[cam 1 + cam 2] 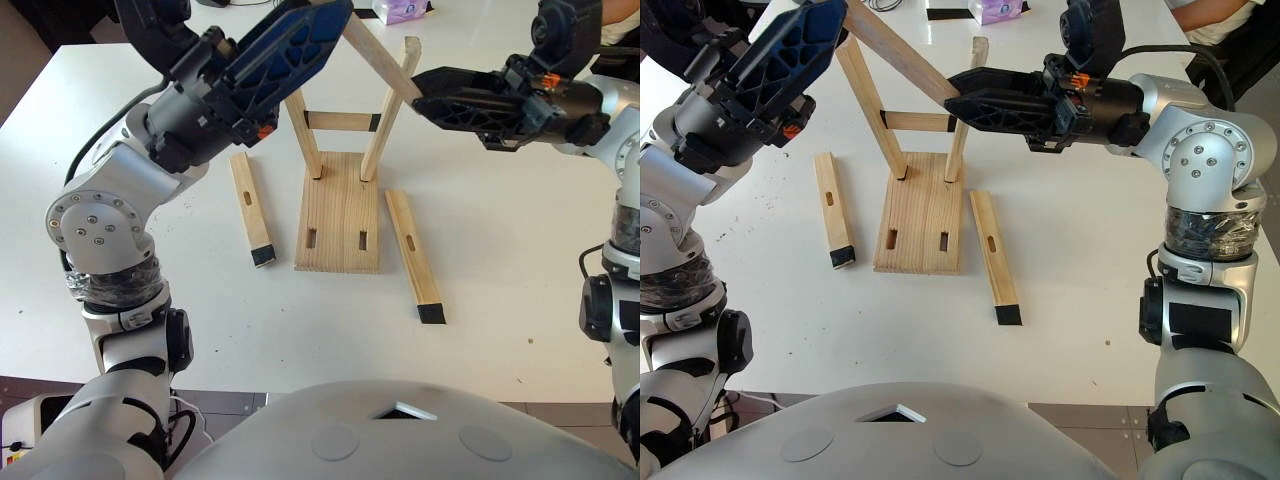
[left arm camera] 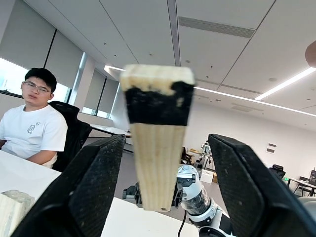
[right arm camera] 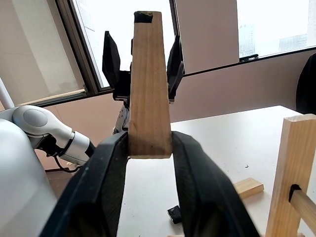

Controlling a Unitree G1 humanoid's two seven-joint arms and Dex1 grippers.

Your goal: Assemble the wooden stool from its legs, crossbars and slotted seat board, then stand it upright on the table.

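Up over the table (image 1: 500, 330), my right gripper (image 3: 149, 140) is squeezed tight on the low end of a slanted crossbar (image 3: 148, 74). My left gripper (image 2: 165, 143) is wide apart around its black top end, not touching. Below, the seat board (image 1: 338, 225) lies flat with two legs (image 1: 303, 135) standing in it.

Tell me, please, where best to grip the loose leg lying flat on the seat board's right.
Probably grip the leg at mid-length, across its narrow width, coming from straight above: it lies flat on the table, both long edges free, apart from the seat board.
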